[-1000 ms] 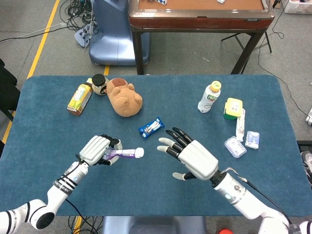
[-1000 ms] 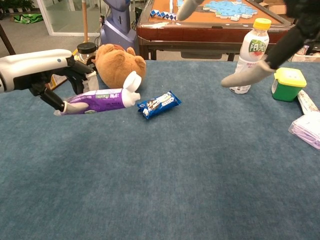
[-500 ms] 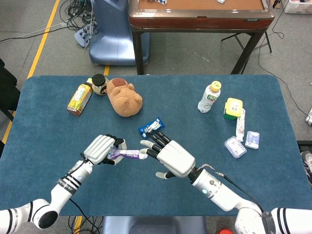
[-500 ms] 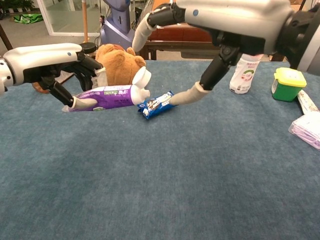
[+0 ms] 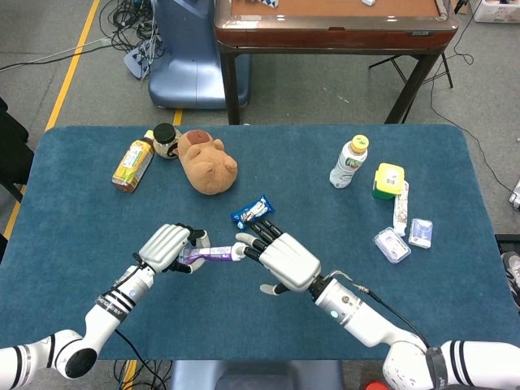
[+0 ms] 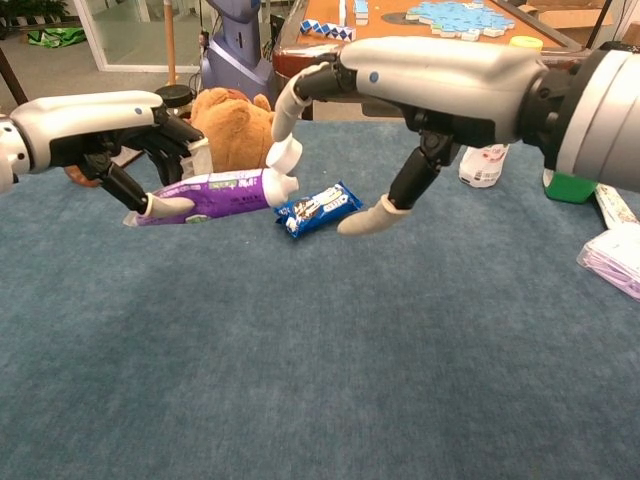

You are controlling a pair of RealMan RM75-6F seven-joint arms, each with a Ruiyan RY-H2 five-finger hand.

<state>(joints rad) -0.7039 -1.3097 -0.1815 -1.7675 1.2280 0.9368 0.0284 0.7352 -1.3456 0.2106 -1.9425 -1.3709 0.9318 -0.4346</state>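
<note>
my left hand (image 5: 165, 246) has its fingers clamped on a purple tube (image 6: 212, 192), holding it level above the blue surface (image 5: 97, 219), white cap pointing right. my right hand (image 5: 284, 260) sits just beside the cap with its fingers apart, one fingertip touching the cap in the chest view. a blue snack packet (image 5: 252, 210) lies just beyond, near the plush bear (image 5: 209, 165).
</note>
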